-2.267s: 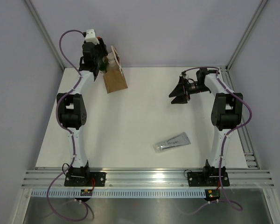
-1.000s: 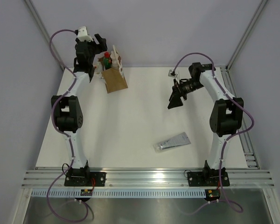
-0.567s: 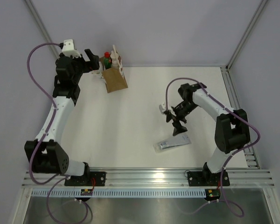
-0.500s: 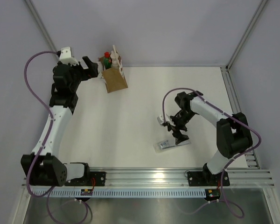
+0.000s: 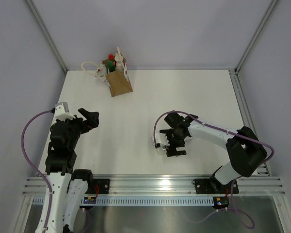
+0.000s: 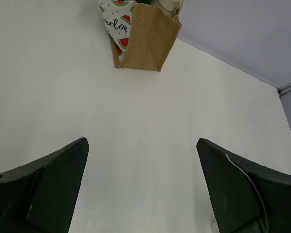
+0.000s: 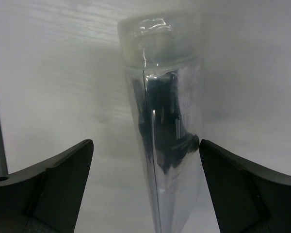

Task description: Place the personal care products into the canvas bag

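The canvas bag (image 5: 119, 83) stands upright at the back left, and the left wrist view shows its watermelon-print side (image 6: 146, 40). A red-capped green bottle (image 5: 111, 61) and a pale pump bottle (image 5: 119, 61) stick out of its top. The silver-grey flat tube (image 7: 167, 145) lies on the table, cap pointing away, between the spread fingers of my right gripper (image 7: 145, 143). That gripper is open and low over the tube. From above, my right gripper (image 5: 172, 147) covers the tube. My left gripper (image 5: 90, 121) is open and empty near the left front, far from the bag.
One white loop handle (image 5: 90, 67) of the bag hangs out to its left. Grey walls and metal posts close the table at the back and sides. An aluminium rail (image 5: 150, 185) with the arm bases runs along the near edge.
My left arm has pulled back from the bag to the near left. My right arm has swung in and down over the tube. Both grippers have opened wider.
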`<action>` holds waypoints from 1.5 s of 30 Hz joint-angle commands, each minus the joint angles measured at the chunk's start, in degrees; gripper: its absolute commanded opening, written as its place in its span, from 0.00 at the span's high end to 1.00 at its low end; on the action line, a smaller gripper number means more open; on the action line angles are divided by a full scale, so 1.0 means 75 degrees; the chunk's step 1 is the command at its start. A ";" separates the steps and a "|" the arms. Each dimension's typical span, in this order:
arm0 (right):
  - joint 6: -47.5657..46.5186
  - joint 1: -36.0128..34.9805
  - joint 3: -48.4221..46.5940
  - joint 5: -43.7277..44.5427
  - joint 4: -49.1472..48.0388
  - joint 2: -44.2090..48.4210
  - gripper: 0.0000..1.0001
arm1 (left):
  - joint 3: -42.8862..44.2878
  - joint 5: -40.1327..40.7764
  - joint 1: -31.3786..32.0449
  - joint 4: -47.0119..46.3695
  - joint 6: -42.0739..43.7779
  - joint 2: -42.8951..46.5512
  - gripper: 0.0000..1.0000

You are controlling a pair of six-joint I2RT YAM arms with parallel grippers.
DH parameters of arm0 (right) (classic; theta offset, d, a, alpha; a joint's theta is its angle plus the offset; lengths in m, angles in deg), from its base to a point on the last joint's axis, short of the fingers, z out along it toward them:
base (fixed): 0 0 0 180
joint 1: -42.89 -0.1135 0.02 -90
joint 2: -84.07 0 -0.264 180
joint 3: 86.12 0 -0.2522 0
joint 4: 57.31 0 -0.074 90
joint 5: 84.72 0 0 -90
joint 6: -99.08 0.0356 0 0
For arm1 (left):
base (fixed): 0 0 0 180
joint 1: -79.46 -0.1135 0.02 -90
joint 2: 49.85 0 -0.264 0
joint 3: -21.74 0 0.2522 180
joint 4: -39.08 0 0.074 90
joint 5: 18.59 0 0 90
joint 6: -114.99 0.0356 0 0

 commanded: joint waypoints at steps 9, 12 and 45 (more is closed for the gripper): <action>0.2107 -0.0537 -0.0416 0.1307 -0.1762 -0.1204 0.24 | -0.0256 0.0644 -0.0033 0.1282 -0.0132 0.1241 0.01; 0.2330 -0.0537 -0.0803 0.1225 -0.1540 -0.1405 0.43 | -0.0338 0.0317 -0.0033 0.1317 -0.0191 0.1241 0.01; 0.6819 0.0776 -0.6241 -0.3733 -0.0743 -0.2929 0.87 | -0.0527 -0.0728 0.2544 -0.4916 -0.4351 -0.3429 0.01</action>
